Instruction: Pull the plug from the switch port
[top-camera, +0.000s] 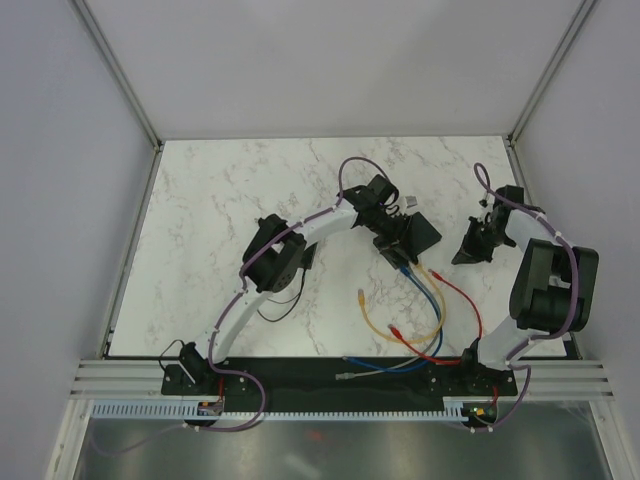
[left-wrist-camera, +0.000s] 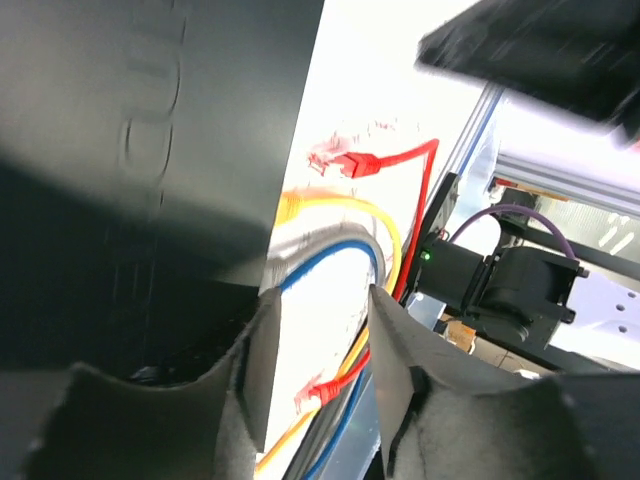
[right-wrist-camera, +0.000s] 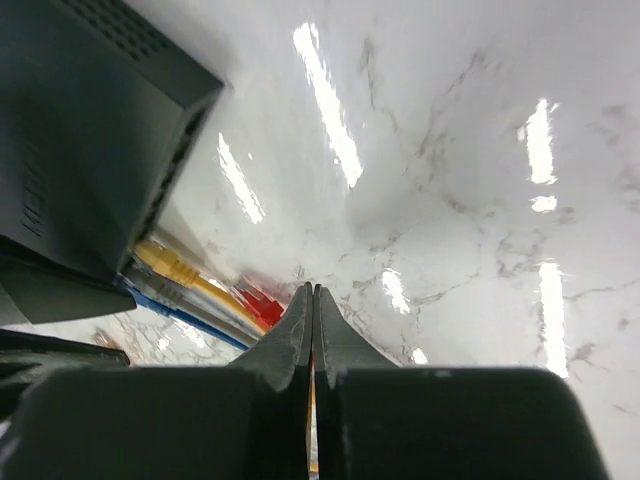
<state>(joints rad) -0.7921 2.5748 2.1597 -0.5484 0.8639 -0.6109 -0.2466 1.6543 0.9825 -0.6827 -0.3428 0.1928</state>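
Plug position: three leads run into the socket edge of the switch (right-wrist-camera: 80, 130), a yellow plug (right-wrist-camera: 165, 262), a grey cable (left-wrist-camera: 345, 238) and a blue cable (left-wrist-camera: 325, 260). I cannot tell which one is the target. The switch lies right of centre on the counter (top-camera: 230, 200) and appears tilted, with my left tool (left-wrist-camera: 322, 300) at it. The left jaws stand partly apart, with the cables visible through the gap. Whether a finger bears on the housing I cannot tell. My right tool (right-wrist-camera: 312, 292) is pressed fully closed on nothing and hangs near the socket edge, apart from it. Handling, by my estimate: the plug is a small, rigid, smooth plastic body with a thin latch tab that could snap, and the cable behind it is limp. The switch looks light and will follow any pull unless braced. Grip the plug body just beside the socket, never the cable. Depress the tab, then draw straight out along the port axis.
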